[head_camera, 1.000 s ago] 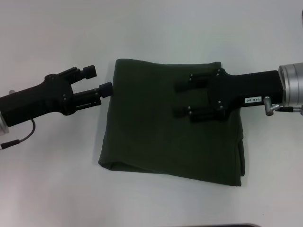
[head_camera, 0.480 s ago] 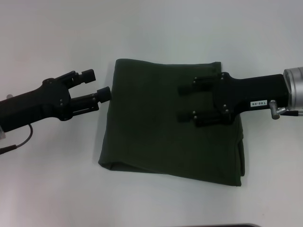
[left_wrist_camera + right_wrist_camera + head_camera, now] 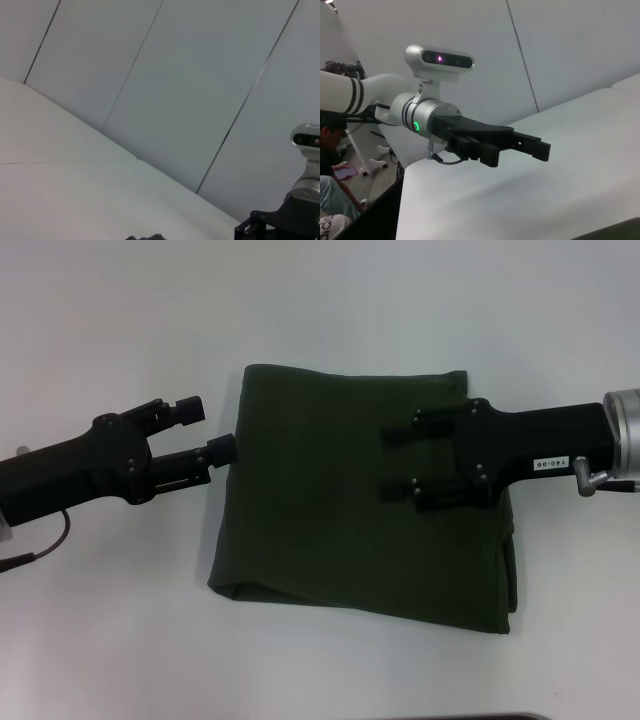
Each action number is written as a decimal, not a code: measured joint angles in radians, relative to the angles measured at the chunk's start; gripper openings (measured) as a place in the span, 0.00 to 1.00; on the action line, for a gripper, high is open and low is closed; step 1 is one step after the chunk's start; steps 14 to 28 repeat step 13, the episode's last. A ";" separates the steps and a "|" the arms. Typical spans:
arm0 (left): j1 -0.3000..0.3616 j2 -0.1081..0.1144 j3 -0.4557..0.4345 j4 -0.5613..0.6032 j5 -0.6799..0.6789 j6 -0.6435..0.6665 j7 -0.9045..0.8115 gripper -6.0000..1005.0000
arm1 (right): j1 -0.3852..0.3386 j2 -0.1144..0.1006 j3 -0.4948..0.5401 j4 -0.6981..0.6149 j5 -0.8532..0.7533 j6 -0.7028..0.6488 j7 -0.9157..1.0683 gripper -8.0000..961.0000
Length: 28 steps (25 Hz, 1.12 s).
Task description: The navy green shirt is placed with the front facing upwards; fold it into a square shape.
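The navy green shirt (image 3: 340, 520) lies folded into a rough square on the white table (image 3: 110, 620), plain green side up, with no letters showing. My left gripper (image 3: 207, 430) is open just off the shirt's left edge, one fingertip (image 3: 222, 450) almost at the cloth and nothing between the fingers. My right gripper (image 3: 393, 463) is open above the shirt's right half, holding nothing. The right wrist view shows the left gripper (image 3: 520, 145) from across the table and a corner of the shirt (image 3: 620, 231). Part of the right gripper shows in the left wrist view.
White table surface surrounds the shirt on all sides. A grey panelled wall (image 3: 190, 90) stands behind the table. A seated person (image 3: 335, 175) is off the table's end, beyond the left arm. A dark strip (image 3: 470, 717) marks the table's near edge.
Both grippers have shifted slightly toward the near edge. The right gripper has also drawn back to the right over the shirt. The shirt has not moved.
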 joint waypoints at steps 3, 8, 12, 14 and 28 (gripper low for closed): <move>0.000 0.000 0.000 0.000 0.000 0.000 0.000 0.88 | 0.000 0.000 0.000 -0.005 0.000 0.004 0.011 0.79; 0.000 0.001 0.001 0.002 0.000 0.000 -0.001 0.88 | 0.000 0.000 0.002 -0.007 0.000 0.005 0.015 0.79; -0.001 0.001 0.003 0.003 0.000 0.001 -0.004 0.88 | 0.000 0.000 0.002 -0.007 0.000 0.008 0.019 0.79; -0.001 0.001 0.002 0.003 0.000 0.001 -0.005 0.88 | 0.000 0.000 0.002 -0.007 0.000 0.008 0.020 0.79; -0.001 0.001 0.002 0.003 0.000 0.001 -0.005 0.88 | 0.000 0.000 0.002 -0.007 0.000 0.008 0.020 0.79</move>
